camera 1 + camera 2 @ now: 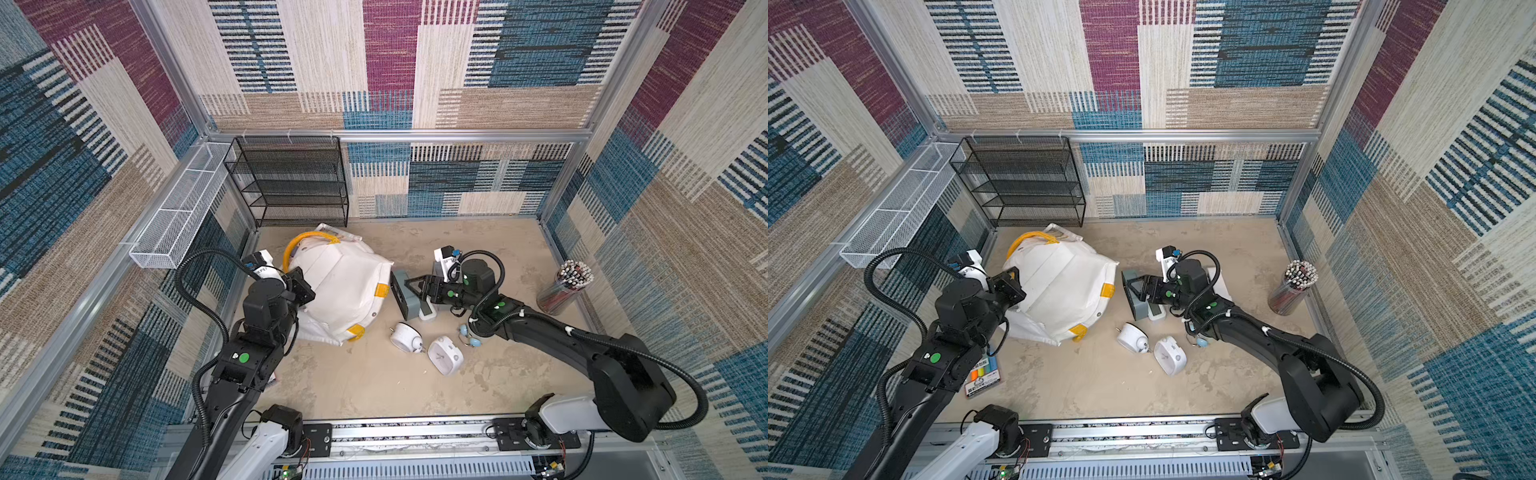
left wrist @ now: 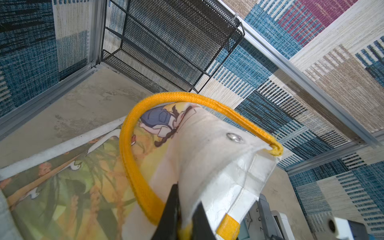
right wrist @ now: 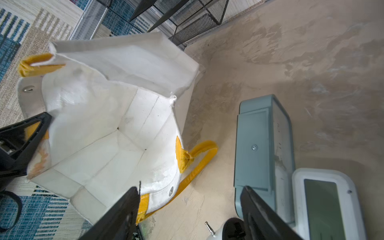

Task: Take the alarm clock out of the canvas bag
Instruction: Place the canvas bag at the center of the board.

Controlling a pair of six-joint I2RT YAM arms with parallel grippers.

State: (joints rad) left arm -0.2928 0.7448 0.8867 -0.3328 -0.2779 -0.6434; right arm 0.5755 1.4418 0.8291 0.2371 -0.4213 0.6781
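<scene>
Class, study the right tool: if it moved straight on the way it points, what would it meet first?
Probably the grey clock, lying right at one fingertip of the right tool; through the gap, the yellow handle of the canvas bag. Depth is unclear.

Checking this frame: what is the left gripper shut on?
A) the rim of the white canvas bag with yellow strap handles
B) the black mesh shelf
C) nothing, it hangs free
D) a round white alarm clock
A: in the left wrist view the left gripper has its two black fingers pinched on the fabric rim of the white canvas bag with yellow strap handles.
</scene>
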